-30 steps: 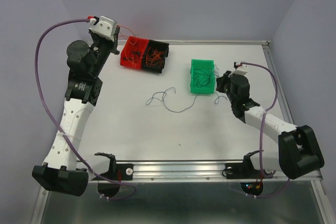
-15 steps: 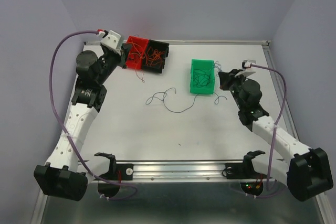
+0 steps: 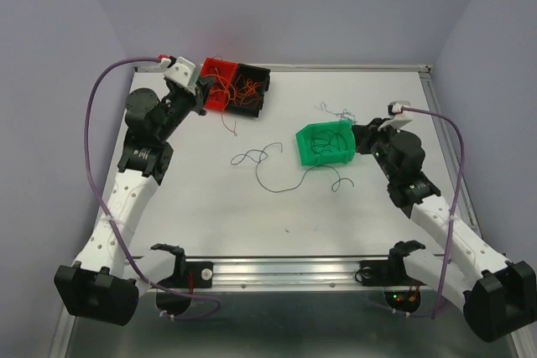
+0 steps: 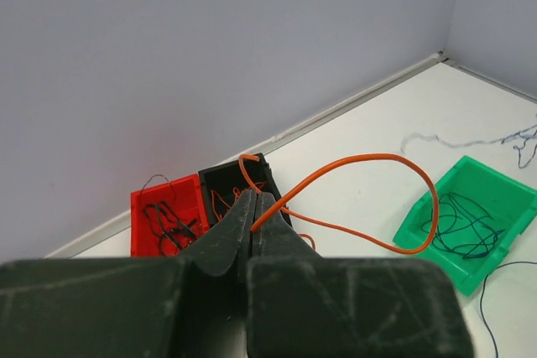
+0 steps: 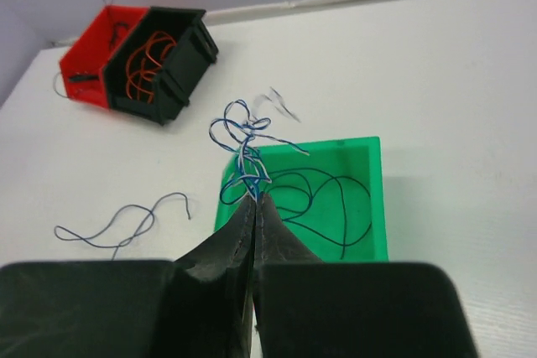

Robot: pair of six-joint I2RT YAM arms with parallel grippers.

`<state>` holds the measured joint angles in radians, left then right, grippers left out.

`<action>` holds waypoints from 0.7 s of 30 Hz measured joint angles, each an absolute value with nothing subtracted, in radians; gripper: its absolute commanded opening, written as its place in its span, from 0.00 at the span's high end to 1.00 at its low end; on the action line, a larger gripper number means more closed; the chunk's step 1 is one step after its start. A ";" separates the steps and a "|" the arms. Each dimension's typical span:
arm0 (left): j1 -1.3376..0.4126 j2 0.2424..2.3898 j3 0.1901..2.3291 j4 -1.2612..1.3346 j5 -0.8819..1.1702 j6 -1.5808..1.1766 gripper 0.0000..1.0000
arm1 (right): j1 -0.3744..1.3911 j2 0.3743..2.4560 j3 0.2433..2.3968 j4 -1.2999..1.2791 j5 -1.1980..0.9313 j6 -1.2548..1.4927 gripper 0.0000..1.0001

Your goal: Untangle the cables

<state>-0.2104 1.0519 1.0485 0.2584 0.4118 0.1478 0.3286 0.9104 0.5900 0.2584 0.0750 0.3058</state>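
The white rectangular table has a raised rail along its far and right edges. Its near half, between the two arm bases, is bare and gives the widest open room.

There are three open plastic bins. The red bin and the black bin touch side by side near the far-left edge. The green bin sits askew right of centre, well apart from them.

The left gripper is clenched on a thin orange cable, which arcs out in one loop beside the red bin. The right gripper is pinched tight on a twisted bunch of blue and white wires above the green bin, where dark strands lie coiled. At least one long loose dark wire lies mid-table.
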 measured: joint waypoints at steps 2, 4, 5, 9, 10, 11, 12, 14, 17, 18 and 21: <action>-0.210 1.051 1.048 0.260 0.412 0.148 1.00 | 0.329 0.953 0.602 0.217 0.104 0.306 0.99; -0.210 1.051 1.048 0.263 0.412 0.148 1.00 | 0.329 1.007 0.621 0.178 0.136 0.306 0.99; -0.210 1.051 1.047 0.263 0.412 0.148 1.00 | 0.328 1.033 0.628 0.162 0.149 0.307 1.00; -0.210 1.050 1.045 0.265 0.412 0.148 1.00 | 0.329 1.058 0.630 0.096 0.183 0.307 0.99; -0.210 1.050 1.043 0.265 0.412 0.148 1.00 | 0.328 1.045 0.630 0.089 0.182 0.306 0.99; -0.210 1.050 1.041 0.265 0.412 0.148 1.00 | 0.328 1.026 0.629 0.086 0.179 0.307 0.99; -0.210 1.050 1.040 0.265 0.413 0.148 1.00 | 0.329 0.994 0.629 0.084 0.177 0.306 0.99; -0.212 1.050 1.040 0.265 0.413 0.148 1.00 | 0.329 0.937 0.628 0.093 0.168 0.303 1.00; -0.215 1.049 1.040 0.266 0.416 0.149 1.00 | 0.329 0.812 0.583 0.194 0.148 0.291 0.99; -0.215 1.049 1.040 0.266 0.416 0.149 1.00 | 0.329 0.774 0.556 0.221 0.145 0.290 1.00; -0.216 1.049 1.040 0.266 0.416 0.149 1.00 | 0.329 0.699 0.520 0.245 0.124 0.290 0.99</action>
<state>-0.2161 1.0492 1.0397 0.2665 0.4156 0.1493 0.3286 0.6991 0.5201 0.2455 0.1242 0.2905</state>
